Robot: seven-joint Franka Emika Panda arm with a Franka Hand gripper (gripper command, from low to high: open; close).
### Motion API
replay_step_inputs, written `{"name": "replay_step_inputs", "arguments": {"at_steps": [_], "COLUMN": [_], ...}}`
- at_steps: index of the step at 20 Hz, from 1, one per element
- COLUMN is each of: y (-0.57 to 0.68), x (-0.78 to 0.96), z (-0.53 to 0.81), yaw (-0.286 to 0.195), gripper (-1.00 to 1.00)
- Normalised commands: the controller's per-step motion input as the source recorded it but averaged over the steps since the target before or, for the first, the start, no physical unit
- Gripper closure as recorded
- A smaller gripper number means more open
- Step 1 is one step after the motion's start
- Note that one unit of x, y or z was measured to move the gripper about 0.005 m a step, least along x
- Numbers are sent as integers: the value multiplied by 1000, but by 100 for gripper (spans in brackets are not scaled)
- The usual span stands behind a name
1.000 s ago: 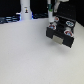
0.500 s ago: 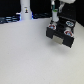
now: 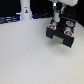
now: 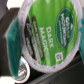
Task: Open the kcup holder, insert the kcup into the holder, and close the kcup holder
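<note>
While we hover: the kcup (image 4: 47, 32) fills our wrist view, green lid facing us.
Jaws: grip state cannot be told.
Holder: the kcup holder (image 3: 61, 33) sits directly below, far right on the tabletop (image 3: 30, 57).

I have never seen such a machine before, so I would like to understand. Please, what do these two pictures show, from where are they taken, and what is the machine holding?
This is a single robot arm working over a pale table. The exterior view comes from a camera off the arm. It shows the arm reaching down over a black box, the kcup holder. A tall white bottle-like object stands at the back, toward the exterior view's left.

The wrist view comes from a camera mounted on the arm, so everything looks very close. It is filled by the kcup, a small coffee pod with a green lid. The pod appears to be held in the tool, though the tool itself is not clearly visible.
</note>
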Motion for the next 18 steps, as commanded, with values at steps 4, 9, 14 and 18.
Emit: {"name": "replay_step_inputs", "arguments": {"at_steps": [4, 9, 14, 18], "y": [252, 153, 253, 226], "x": [673, 421, 222, 138], "z": [418, 108, -54, -104], "yaw": [-28, -30, 39, 39], "gripper": [100, 100, 100, 100]}}
